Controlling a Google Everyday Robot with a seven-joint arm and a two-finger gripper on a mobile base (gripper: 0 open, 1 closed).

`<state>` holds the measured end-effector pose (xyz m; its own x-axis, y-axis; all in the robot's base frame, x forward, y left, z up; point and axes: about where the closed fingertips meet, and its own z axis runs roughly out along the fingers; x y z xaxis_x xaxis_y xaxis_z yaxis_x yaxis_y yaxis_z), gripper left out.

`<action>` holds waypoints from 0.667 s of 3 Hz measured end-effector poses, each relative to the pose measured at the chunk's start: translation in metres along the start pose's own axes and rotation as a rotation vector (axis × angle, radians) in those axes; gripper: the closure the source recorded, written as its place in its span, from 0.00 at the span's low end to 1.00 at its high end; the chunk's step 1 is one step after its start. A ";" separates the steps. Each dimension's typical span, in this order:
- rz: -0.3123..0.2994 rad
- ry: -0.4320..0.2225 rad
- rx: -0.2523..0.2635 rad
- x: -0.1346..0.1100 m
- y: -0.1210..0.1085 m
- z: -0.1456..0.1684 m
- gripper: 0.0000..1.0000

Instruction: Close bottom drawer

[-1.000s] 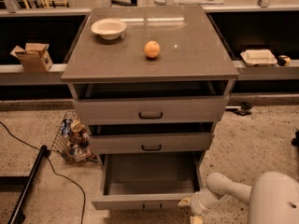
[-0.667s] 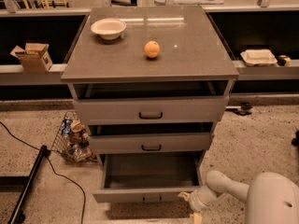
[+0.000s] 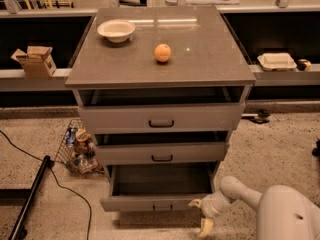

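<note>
The bottom drawer is the lowest of three in a grey cabinet and stands pulled well out. Its bare grey inside faces up, and its low front panel with the small dark handle sits nearest the camera. The end effector is low at the drawer's front right corner, on a white arm that reaches in from the lower right. Its two pale fingers are spread apart and hold nothing. One points left at the right end of the front panel and the other points down at the floor. I cannot tell whether the upper finger touches the panel.

Above, the middle drawer juts out a little, and the top drawer also shows a dark gap over its front. On the counter a white bowl stands at the back left. An orange sits near the middle, apart from the bowl.

A wire basket of small items rests on the floor just left of the cabinet. A black pole and a cable lie further left. On the low shelf behind are a cardboard box at the left and a white lidded container at the right.
</note>
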<state>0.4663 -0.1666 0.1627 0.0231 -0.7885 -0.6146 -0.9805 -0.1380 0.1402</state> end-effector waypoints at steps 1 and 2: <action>-0.015 -0.005 0.040 0.004 -0.028 -0.005 0.40; -0.026 -0.026 0.082 0.008 -0.051 -0.010 0.64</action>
<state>0.5187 -0.1724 0.1586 0.0450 -0.7694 -0.6372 -0.9923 -0.1080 0.0604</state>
